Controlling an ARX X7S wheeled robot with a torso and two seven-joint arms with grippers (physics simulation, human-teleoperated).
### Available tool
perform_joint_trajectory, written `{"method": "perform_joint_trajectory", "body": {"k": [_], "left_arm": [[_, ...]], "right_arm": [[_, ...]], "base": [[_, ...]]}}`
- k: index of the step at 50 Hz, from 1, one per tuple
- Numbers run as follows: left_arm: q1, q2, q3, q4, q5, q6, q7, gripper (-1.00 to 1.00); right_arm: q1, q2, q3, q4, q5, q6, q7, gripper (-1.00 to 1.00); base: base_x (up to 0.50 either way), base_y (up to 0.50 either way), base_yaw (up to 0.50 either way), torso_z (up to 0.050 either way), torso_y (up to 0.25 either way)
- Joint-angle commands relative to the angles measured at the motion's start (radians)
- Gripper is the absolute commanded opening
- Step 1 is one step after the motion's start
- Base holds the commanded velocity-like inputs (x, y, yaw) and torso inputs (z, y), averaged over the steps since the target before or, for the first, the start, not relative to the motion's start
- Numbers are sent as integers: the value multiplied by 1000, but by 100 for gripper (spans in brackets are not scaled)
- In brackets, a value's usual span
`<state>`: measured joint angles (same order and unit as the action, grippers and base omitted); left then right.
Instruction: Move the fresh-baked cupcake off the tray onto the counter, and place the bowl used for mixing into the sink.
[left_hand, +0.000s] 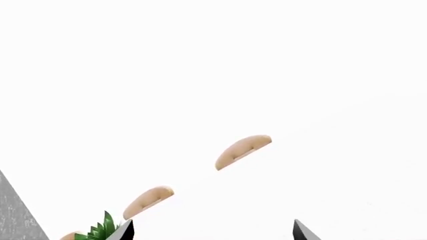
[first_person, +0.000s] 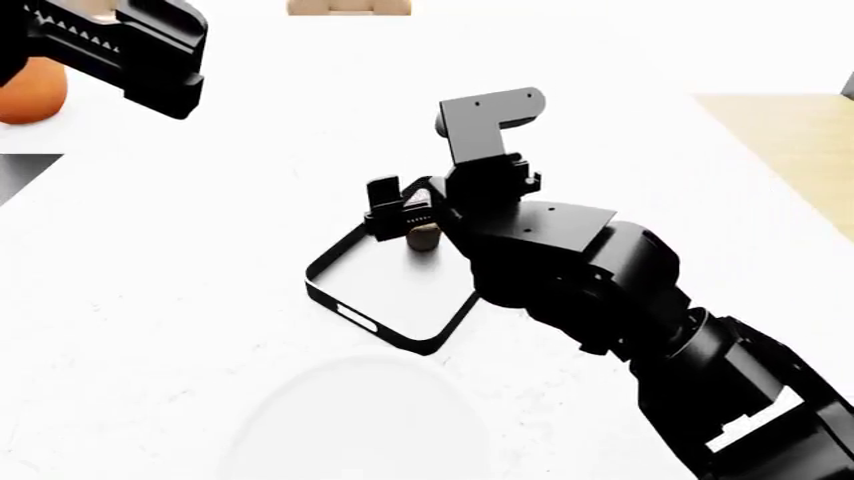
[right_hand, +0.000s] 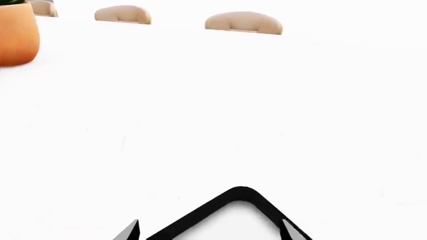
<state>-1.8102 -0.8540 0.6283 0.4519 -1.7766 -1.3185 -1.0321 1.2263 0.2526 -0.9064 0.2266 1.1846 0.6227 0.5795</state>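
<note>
Right tool (first_person: 407, 215) lowered, jaws apart; left tool (first_person: 114, 45) raised.

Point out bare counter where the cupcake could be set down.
Bare counter lies between the tray and the orange pot, and beyond the tray's far corner. Crowded: the right gripper over the cupcake, and the bowl near the tray.

The white counter (first_person: 200, 250) fills the head view, bearing the black-rimmed tray (first_person: 334, 293) at centre, the white bowl (first_person: 354, 420) below it, and an orange pot (first_person: 34, 95) upper left.
</note>
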Motion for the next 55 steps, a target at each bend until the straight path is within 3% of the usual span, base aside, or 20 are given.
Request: {"method": "perform_joint_trajectory", "body": {"k": [1, 55], "left_arm": [[0, -3, 5, 0, 5, 5, 6, 100], [-5, -4, 33, 1, 7, 29, 5, 100]], "right_arm": [[-16, -2, -10, 7, -6, -9, -11, 100], [-75, -28, -42, 92, -50, -79, -64, 100]], "base": [[0, 0, 0, 0, 0], [0, 0, 0, 0, 0]]}}
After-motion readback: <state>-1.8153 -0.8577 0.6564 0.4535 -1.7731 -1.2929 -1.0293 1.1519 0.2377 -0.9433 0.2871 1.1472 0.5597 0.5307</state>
